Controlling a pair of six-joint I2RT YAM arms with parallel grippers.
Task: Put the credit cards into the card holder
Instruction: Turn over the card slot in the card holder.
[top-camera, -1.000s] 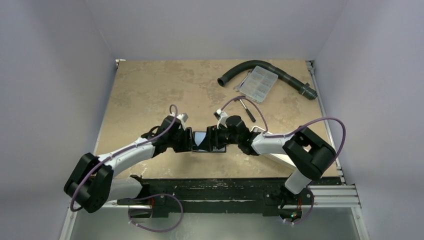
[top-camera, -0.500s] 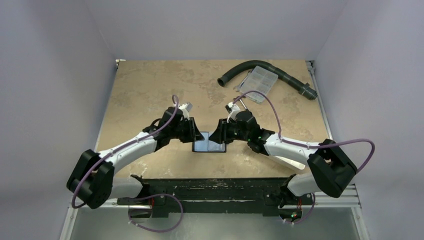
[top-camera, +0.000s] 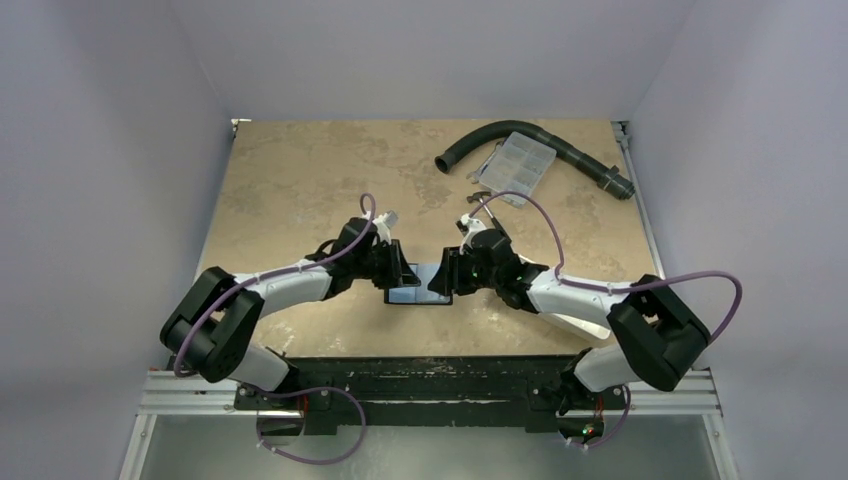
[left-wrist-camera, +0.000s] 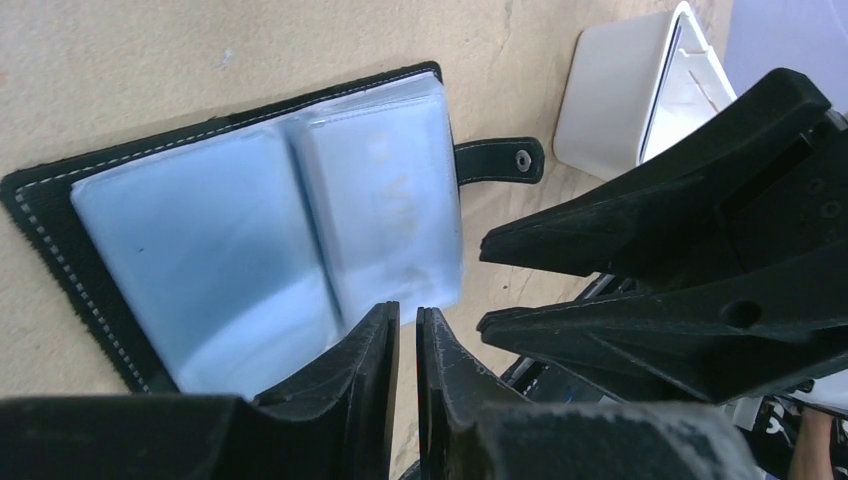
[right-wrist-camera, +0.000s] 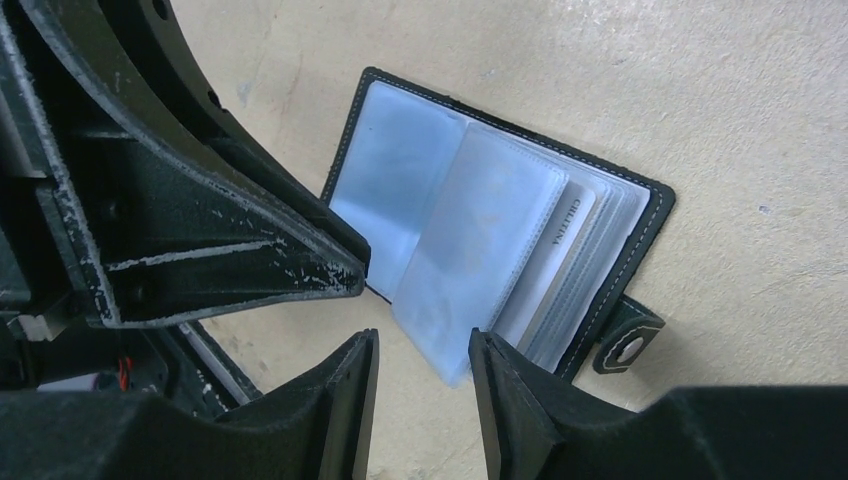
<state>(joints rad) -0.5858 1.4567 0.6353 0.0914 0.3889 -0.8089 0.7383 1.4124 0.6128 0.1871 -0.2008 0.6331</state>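
The card holder lies open on the table, black with pale blue-grey sleeves. It also shows in the left wrist view and the right wrist view. One card sits in a right-hand sleeve. My left gripper hovers at the holder's left edge. Its fingertips are almost together with nothing between them. My right gripper is open at the holder's right edge. In its own view a loose sleeve corner hangs between its fingers, untouched. No loose cards show.
A white tray stands near the holder's snap tab, partly under my right arm. A black curved hose and a clear compartment box lie at the back right.
Both grippers have shifted to the right over the holder. The holder has stayed open in the same spot.
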